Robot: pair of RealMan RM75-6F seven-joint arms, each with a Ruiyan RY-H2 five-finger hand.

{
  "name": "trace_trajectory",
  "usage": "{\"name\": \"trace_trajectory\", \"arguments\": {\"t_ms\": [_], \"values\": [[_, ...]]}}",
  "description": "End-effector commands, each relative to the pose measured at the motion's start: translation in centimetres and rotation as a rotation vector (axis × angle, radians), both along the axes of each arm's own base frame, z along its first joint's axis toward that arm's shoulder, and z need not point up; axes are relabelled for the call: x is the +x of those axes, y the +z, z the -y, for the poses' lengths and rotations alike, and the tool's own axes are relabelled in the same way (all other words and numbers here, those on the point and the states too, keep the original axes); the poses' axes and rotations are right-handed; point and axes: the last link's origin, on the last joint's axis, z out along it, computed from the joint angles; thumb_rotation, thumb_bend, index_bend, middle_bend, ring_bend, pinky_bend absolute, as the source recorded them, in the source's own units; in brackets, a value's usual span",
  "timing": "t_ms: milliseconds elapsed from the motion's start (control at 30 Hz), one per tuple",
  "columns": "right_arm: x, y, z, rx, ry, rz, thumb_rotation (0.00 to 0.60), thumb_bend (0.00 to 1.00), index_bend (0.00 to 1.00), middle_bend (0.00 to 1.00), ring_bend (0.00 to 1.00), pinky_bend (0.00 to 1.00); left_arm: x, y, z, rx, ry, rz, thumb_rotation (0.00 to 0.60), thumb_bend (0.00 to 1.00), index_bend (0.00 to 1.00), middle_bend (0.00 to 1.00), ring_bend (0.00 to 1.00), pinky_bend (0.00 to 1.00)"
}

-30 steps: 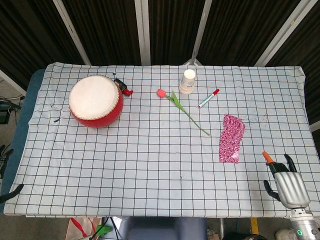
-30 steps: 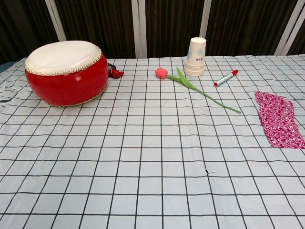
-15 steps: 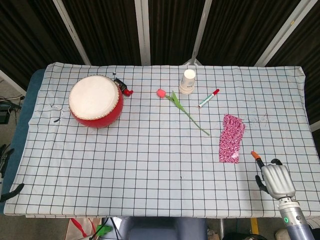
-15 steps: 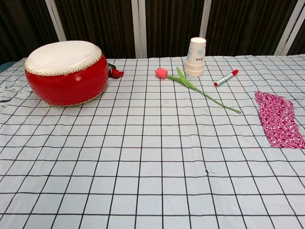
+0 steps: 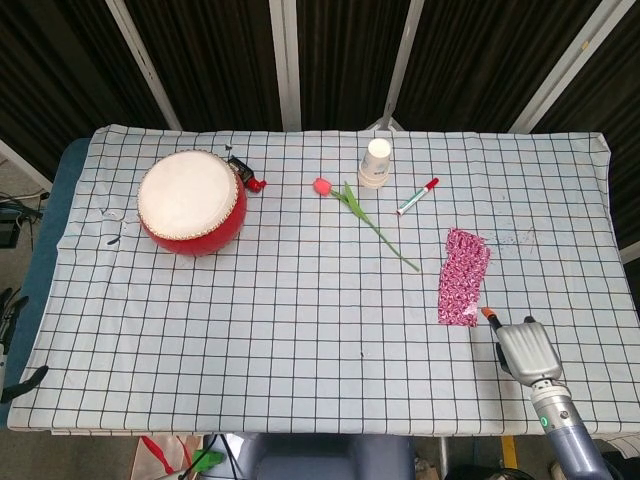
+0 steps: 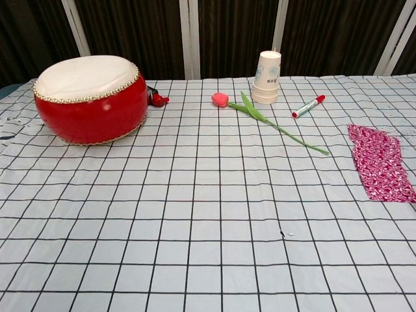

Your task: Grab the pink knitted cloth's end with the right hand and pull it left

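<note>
The pink knitted cloth (image 5: 463,276) lies flat on the checked tablecloth at the right; in the chest view the cloth (image 6: 380,164) sits near the right edge. My right hand (image 5: 522,347) hovers over the table's front right, just right of the cloth's near end. Its orange-tipped finger (image 5: 490,315) points toward that end's corner and stands a little apart from it. The hand holds nothing. The chest view does not show the hand. My left hand shows only at the left edge of the head view.
A red drum (image 5: 191,202) stands at the back left. A tulip (image 5: 362,210), stacked paper cups (image 5: 376,162) and a red marker (image 5: 417,197) lie behind the cloth. The table's front edge (image 5: 400,430) is close below the right hand.
My right hand has moved left and away from the front right corner, ending beside the cloth's near end. The cloth and other objects have not moved.
</note>
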Motion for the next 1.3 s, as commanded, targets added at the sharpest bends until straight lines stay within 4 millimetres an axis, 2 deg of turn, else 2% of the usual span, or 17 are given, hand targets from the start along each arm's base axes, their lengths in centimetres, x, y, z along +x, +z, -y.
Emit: {"name": "trace_trajectory", "arguments": {"t_ms": [33,200,667,1300], "values": [[0.3,-0.7,0.4,0.016,0.004,-0.018,0.6,0.66,0.19,0.81,0.73,0.46,0.0,0.0,0.0,0.001,0.001,0.0,0.6,0.25,0.12,0.0,0.0,0.02],[0.7,-1.4,0.7,0.039,0.012,-0.04,0.6,0.66,0.19,0.81,0.73,0.55,0.0,0.0,-0.1,0.001,0.003,-0.001,0.6,0.25,0.12,0.0,0.0,0.02],[1.7,-3.7,1.8,0.112,0.025,-0.103,0.6,0.67,0.19,0.81,0.74,0.55,-0.1,0.1,-0.1,0.008,0.007,-0.001,0.6,0.25,0.12,0.0,0.0,0.02],[1.3,-4.9,2.6,0.165,-0.019,-0.161,0.6,0.68,0.21,0.81,0.74,0.55,-0.1,0.0,-0.2,0.005,0.011,-0.008,0.6,0.25,0.12,0.0,0.0,0.02]]}}
